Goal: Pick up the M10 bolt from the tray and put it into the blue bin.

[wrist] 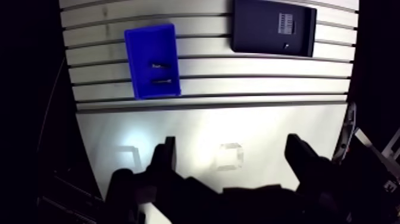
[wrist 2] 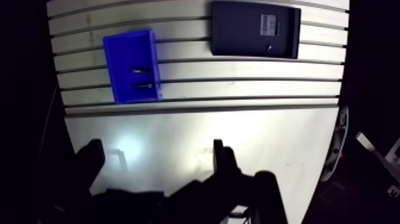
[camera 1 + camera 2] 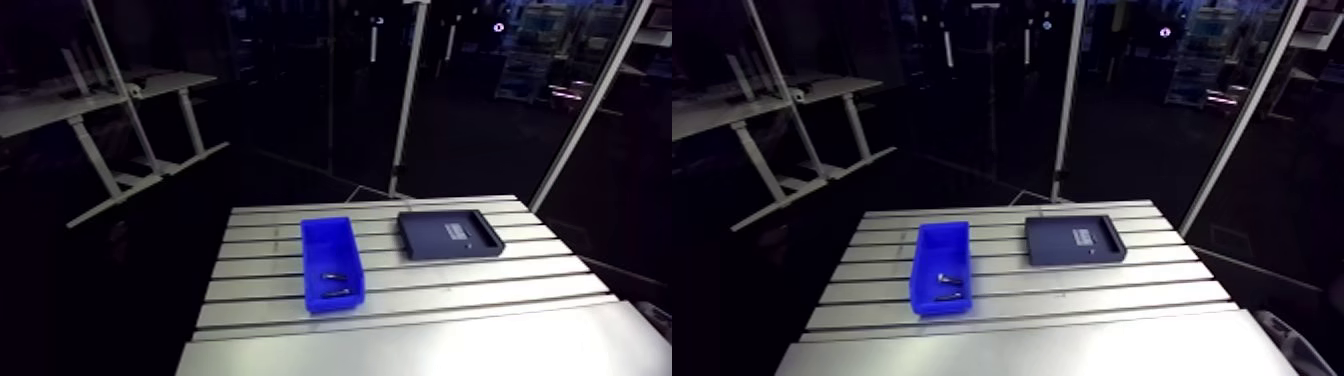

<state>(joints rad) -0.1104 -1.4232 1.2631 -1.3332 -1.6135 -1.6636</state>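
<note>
Two short, dark bolts lie inside the blue bin [image 3: 326, 243], both on its floor in the end nearer the jaws. The first bolt [image 3: 335, 276] and the second bolt [image 3: 338, 292] lie roughly parallel, across the bin's width, close to each other but apart. Each shows a faint glint of metal. They are too small for us to read head shape, thread or size, so we cannot tell which of them, if either, is the M10.

Beside the bin and apart from it, on the same slotted surface [image 3: 450, 290], sits the dark tray [image 3: 425, 242], flat with a low raised rim. A pale label [image 1: 286, 24] lies in it, its print unreadable. Just beside the label there is a tiny bright speck [image 1: 286, 46], and we cannot make out what it is.

In the wrist view the jaws stand spread wide with nothing between them. They are well apart from the bin, over the smooth, slotless part of the surface. They show only as dark shapes, with their bases cut off at the view's edge.
</note>
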